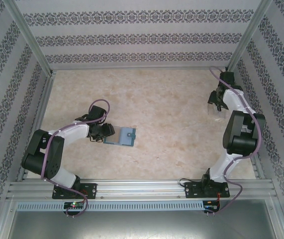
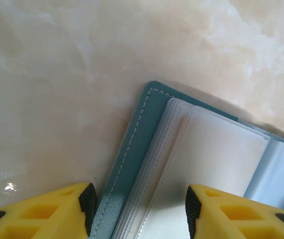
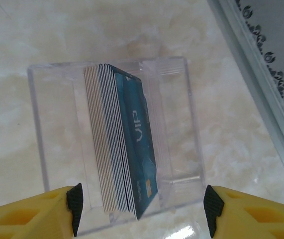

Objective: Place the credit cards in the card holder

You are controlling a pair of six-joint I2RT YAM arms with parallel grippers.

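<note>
Overhead, a pale marbled beige counter [image 1: 171,99], closed in on three sides by grey-and-white patterned panels [image 1: 132,35], with an aluminium front rail [image 1: 142,188] along the near edge. The middle and far stretch of the counter lie bare, leaving wide room between the two arms.

Left side: the small flat teal-blue bifold card holder [image 1: 122,136] lies flat, left of centre and nearer the front rail than the back panel. Its long edges are slightly skewed to the rail. The left pincer [image 1: 106,132] sits at the holder's left edge.

Left wrist view: the card holder [image 2: 132,149] lies open with its stitched teal border exposed. A fan of clear plastic sleeves [image 2: 221,159] is stacked on it, each edge stepped in from the one below. The left pincer [image 2: 141,211] has its jaws apart, open. One black pad is just outside the teal outer edge, the other over the milky top sleeve. Whether either pad touches the holder, cannot tell. Bare counter lies beyond the holder's corner, up and left.

Right side: a clear square plastic stand [image 1: 214,111] sits near the right panel on the far half of the counter, well apart from the holder. The right pincer [image 1: 216,102] is over it.

Right wrist view: the credit cards [image 3: 124,144], thin plastic rectangles, stand packed on edge in the middle slot of the stand [image 3: 57,129]. Tan and grey edges are on the left, and a blue card lettered "VIP" faces right. The right pincer [image 3: 142,214] is open wide, its pads flanking the stand's near edge, nothing gripped. An aluminium wall rail [image 3: 261,84] runs close past the stand's right side, so there is little room there and more on the left.
</note>
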